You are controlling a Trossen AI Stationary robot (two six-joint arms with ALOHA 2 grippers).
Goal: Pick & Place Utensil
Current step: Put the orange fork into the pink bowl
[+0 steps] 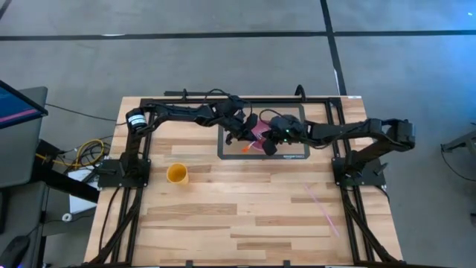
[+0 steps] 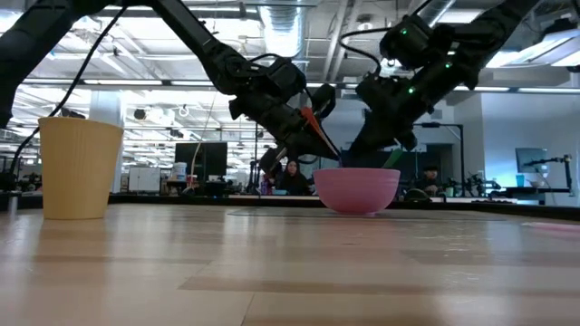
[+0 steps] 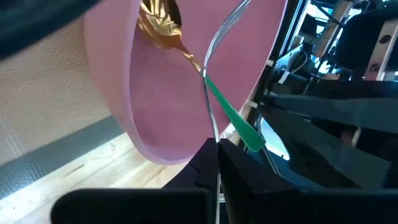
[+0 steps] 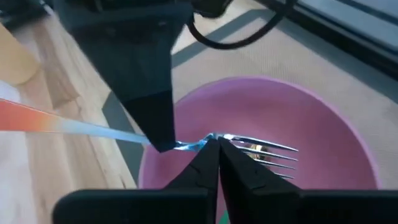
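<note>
A pink bowl (image 1: 257,131) (image 2: 356,188) stands on a dark mat (image 1: 299,153). Both grippers hang over it. My left gripper (image 1: 242,136) (image 3: 217,147) is shut on a fork (image 4: 261,149) whose handle fades from blue to orange (image 4: 37,119). The fork's tines hang over the inside of the bowl (image 4: 323,143). My right gripper (image 1: 272,141) (image 4: 214,145) is shut, with its tips right over the fork's neck. A gold spoon (image 3: 163,28) lies in the bowl. A green-handled utensil (image 3: 239,121) leans out over the bowl's rim. My left gripper pinches the fork's handle close to the neck (image 3: 212,124), between its two fingers. The fingers slant down from the table's left and lie across the handle. The fork is tilted, with its orange end (image 2: 311,119) up and its tines low over the bowl. My right gripper's shut tips overlap the fork's neck (image 4: 210,139) in its wrist view. I cannot tell whether they touch it.
A yellow cup (image 1: 177,174) (image 2: 80,167) stands upright on the wood, left of and nearer than the bowl. A thin pink stick (image 1: 324,205) lies on the table's right half. The two arms crowd the mat, and bare wood stretches across the near half.
</note>
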